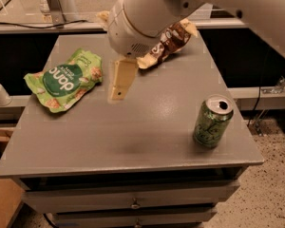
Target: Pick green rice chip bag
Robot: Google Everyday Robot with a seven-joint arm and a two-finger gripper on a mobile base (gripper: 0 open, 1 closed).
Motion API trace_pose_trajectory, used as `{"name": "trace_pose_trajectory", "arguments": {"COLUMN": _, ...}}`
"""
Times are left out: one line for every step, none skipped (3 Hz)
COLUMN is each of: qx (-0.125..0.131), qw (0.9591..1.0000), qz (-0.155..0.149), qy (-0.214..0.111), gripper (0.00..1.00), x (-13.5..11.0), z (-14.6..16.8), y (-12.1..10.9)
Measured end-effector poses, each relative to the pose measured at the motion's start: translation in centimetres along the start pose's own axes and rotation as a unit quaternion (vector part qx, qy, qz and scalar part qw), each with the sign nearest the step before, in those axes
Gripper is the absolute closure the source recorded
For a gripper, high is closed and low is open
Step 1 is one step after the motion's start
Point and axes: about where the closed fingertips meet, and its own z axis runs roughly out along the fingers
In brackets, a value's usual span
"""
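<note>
The green rice chip bag point(64, 80) lies flat on the left part of the grey table point(133, 141). It is light green with a dark green round logo and white lettering. My gripper point(118, 93) hangs from the big white arm point(147, 18) over the table's middle, just right of the bag and above the surface. It holds nothing that I can see and does not touch the bag.
A brown-and-cream snack bag point(168, 41) lies at the back of the table, partly behind the arm. A green drink can point(212, 122) stands upright near the front right. Drawers point(133, 204) sit below the tabletop. A cardboard box point(2, 208) is at the lower left.
</note>
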Motion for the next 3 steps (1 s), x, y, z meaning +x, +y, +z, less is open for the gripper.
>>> {"name": "trace_pose_trajectory", "arguments": {"qx": 0.013, "qw": 0.999, "qz": -0.037, "qy": -0.019, "gripper": 0.0, "x": -0.8, "z": 4.4, "y": -2.7}}
{"name": "trace_pose_trajectory", "arguments": {"qx": 0.01, "qw": 0.9984, "qz": -0.044, "qy": -0.034, "gripper": 0.0, "x": -1.2, "z": 10.0, "y": -4.7}}
{"name": "trace_pose_trajectory", "arguments": {"qx": -0.002, "qw": 0.9985, "qz": -0.033, "qy": -0.045, "gripper": 0.0, "x": -1.4, "z": 14.4, "y": -5.8}}
